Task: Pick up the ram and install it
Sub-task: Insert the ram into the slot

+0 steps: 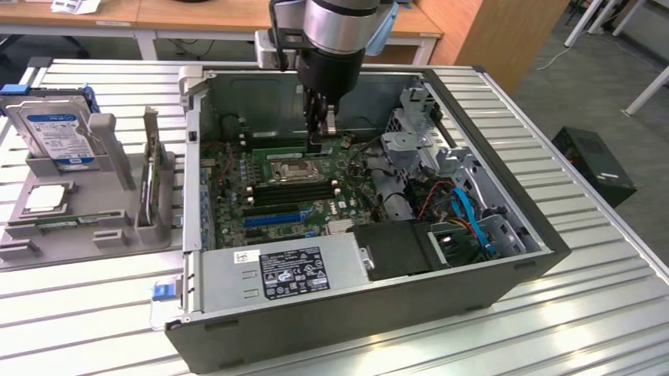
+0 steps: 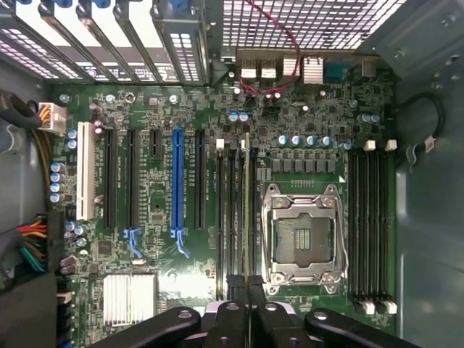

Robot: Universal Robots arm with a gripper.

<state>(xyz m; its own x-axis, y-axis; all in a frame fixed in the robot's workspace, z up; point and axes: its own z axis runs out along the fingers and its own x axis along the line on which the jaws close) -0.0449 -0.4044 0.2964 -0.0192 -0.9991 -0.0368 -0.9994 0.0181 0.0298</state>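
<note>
Slatted metal table (image 1: 84,313) bears an open computer case (image 1: 345,333) and grey rack (image 1: 63,244).

Inside the computer case (image 1: 366,329), the end effector (image 1: 315,142) covers the middle of the ram (image 1: 280,144). Too little of the ram's lower edge shows to tell whether it is seated in a slot. The arm (image 1: 337,31) above the case is cut off by the picture's edge, as is the bench (image 1: 84,313) around the case, and the print on the label (image 1: 293,270) by the case's near wall is too small to read.
</note>
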